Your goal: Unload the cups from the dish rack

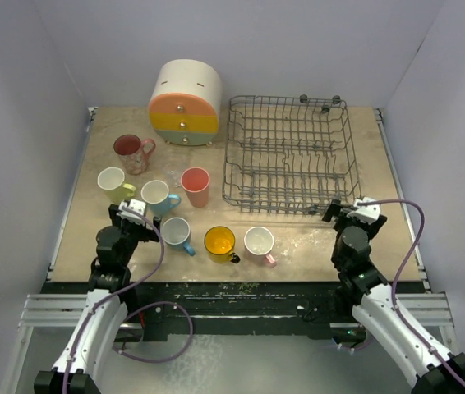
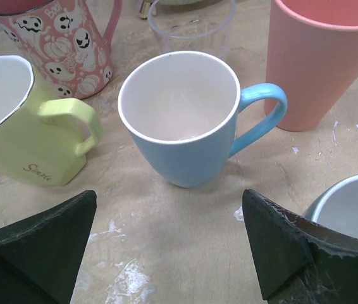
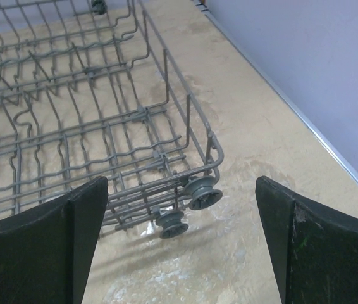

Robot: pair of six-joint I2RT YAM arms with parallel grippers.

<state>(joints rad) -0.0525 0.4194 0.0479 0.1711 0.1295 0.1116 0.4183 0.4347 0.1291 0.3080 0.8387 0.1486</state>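
Cups, eight by my count, all stand upright on the tan table (image 1: pixel 298 246), every one of them left or in front of the large dark grey wire dish rack (image 1: pixel 290 156) and apart from it. Closest to the rack's left side is one salmon tumbler (image 1: pixel 195 185). Further left of the rack come one light blue mug (image 1: pixel 158 195), one pale yellow-green mug (image 1: pixel 113 182) and one pink mug patterned with ghosts and pumpkins (image 1: pixel 134 153). One clear glass tumbler (image 2: pixel 191 28) shows best on my left wrist camera, behind the light blue mug and between the patterned mug and the salmon tumbler.

Three more stand in a row nearer to me than the rack's front edge: one second blue mug (image 1: pixel 177 234), one yellow mug (image 1: pixel 220 243), which is nearest the rack's front-left corner, and one pink mug with a white inside.

One round cream cabinet (image 1: pixel 185 103) with three drawers, orange, yellow and teal, stands just beside the rack's far-left corner.

My left gripper (image 1: pixel 134 209) sits well left of the rack among the cups, its fingers spread wide and holding nothing, the light blue mug just beyond them. My right gripper (image 1: pixel 356 210) sits at the rack's front-right corner, also spread wide and holding nothing, facing two small grey wheels (image 3: pixel 203 192) on that corner.
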